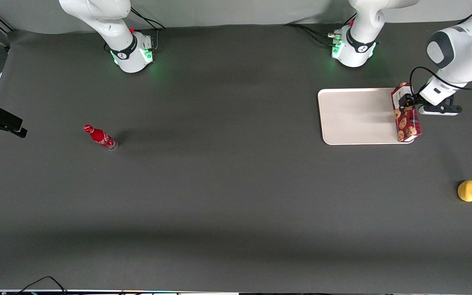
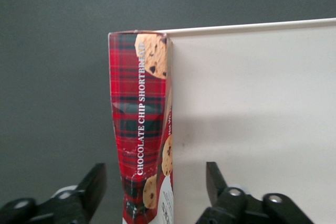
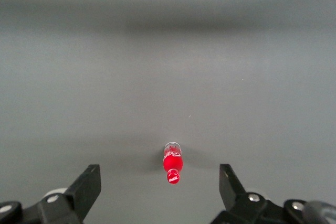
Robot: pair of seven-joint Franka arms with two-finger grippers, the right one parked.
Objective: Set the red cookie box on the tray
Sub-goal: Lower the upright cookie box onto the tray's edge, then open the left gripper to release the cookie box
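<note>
The red cookie box (image 1: 406,116) is a long red plaid carton printed with cookies. It stands on its narrow side along the edge of the tray (image 1: 355,116) that is toward the working arm's end of the table. The left gripper (image 1: 404,100) is open at the box's end farther from the front camera. In the left wrist view the box (image 2: 140,124) lies between the two fingers of the gripper (image 2: 154,169) with a gap on each side, and neither finger touches it. The off-white tray (image 2: 252,103) spreads out beside the box.
A small red bottle (image 1: 100,137) stands toward the parked arm's end of the table and also shows in the right wrist view (image 3: 172,163). A yellow round fruit (image 1: 468,191) lies nearer the front camera than the tray. The two arm bases (image 1: 352,49) stand at the table's back edge.
</note>
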